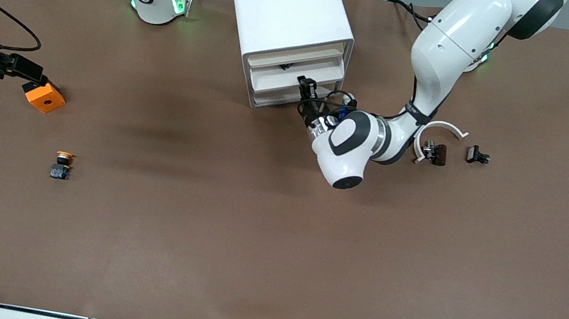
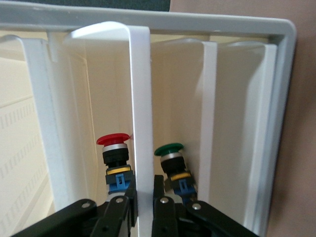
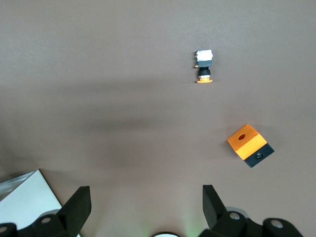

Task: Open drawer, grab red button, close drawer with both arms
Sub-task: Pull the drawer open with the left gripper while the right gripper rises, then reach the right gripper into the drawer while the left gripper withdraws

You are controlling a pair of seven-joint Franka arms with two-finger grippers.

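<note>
The white cabinet (image 1: 282, 3) stands near the robots' bases, its drawer fronts facing the front camera. My left gripper (image 1: 305, 89) is at those fronts. In the left wrist view it (image 2: 143, 202) is shut on the thin white front edge of one drawer (image 2: 140, 98). The red-capped button (image 2: 114, 148) lies in the drawer on one side of that edge. A green-capped button (image 2: 170, 153) lies in the drawer on its other side. The drawer I hold is pulled out a little; the others look pushed in. My right gripper (image 3: 145, 189) is open and empty, up in the air over the table by the right arm's base.
An orange-capped button (image 1: 63, 164) and an orange cube with a hole (image 1: 45, 97) lie toward the right arm's end; both show in the right wrist view. A white curved piece (image 1: 442, 129) and two small black parts (image 1: 434, 151) lie toward the left arm's end.
</note>
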